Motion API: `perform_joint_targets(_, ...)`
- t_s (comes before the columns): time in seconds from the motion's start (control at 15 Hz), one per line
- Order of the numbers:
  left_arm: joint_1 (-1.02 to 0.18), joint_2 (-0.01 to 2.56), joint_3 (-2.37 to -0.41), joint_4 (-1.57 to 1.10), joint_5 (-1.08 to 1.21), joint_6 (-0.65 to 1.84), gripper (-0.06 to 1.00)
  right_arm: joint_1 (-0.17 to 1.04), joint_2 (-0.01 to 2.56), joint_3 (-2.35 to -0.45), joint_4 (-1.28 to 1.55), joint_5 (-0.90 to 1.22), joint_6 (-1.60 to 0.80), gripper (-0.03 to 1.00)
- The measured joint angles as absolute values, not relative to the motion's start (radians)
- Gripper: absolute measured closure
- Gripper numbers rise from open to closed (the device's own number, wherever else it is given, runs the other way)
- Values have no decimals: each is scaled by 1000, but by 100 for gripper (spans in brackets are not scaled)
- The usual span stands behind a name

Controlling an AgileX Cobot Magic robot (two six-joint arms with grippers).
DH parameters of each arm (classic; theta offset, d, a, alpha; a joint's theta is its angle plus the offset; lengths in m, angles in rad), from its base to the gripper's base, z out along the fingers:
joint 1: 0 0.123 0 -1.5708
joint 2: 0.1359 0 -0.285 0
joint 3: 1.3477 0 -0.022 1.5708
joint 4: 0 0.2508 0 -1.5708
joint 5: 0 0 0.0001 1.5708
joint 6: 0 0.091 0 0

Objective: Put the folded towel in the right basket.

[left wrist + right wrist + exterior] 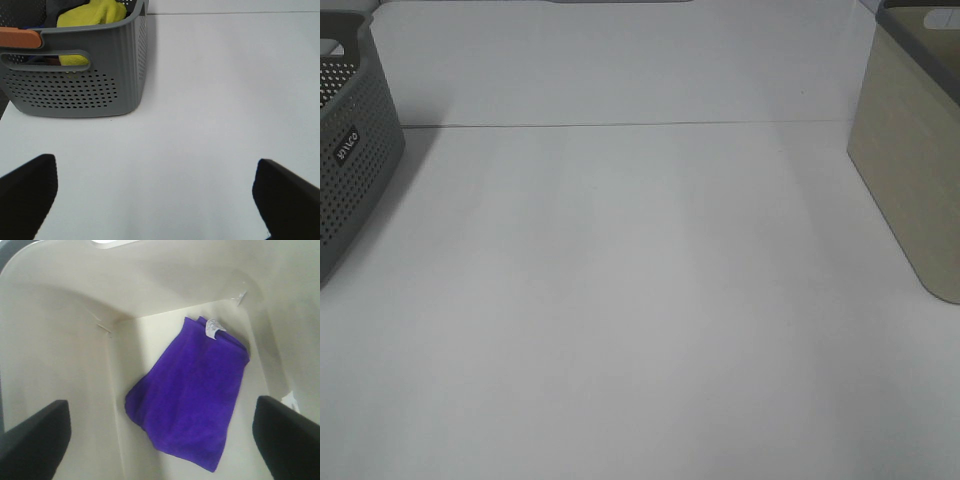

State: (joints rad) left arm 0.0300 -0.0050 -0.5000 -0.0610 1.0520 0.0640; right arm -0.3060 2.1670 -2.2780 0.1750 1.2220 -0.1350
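Observation:
In the right wrist view a folded purple towel (192,390) with a small white label lies on the floor of the beige right basket (65,355). My right gripper (160,440) is open above it, its dark fingers (35,440) at both lower corners, holding nothing. In the exterior high view the beige basket (910,170) stands at the right edge; neither arm shows there. My left gripper (160,200) is open and empty over the bare white table, short of the grey basket (75,80).
The grey perforated basket (350,150) stands at the left edge and holds yellow cloth (92,15) and other items. The white table (640,300) lies between the two baskets.

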Motion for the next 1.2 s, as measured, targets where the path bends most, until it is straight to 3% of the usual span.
perform_joint_targets(0.2,30,-5,-500,-61,1052,64,-5,-268,2142,-2278,233,1222,-141,1)
perform_joint_targets(0.6,30,-5,-500,-61,1052,64,-5,-44,2002,-2278,68,1223,-93,1)
perform_joint_targets(0.8,30,-5,-500,-61,1052,64,-5,12,1937,-2277,50,1223,-66,1)
perform_joint_targets(1.2,30,-5,-500,-61,1052,64,-5,32,1602,-1995,-21,1218,-33,1)
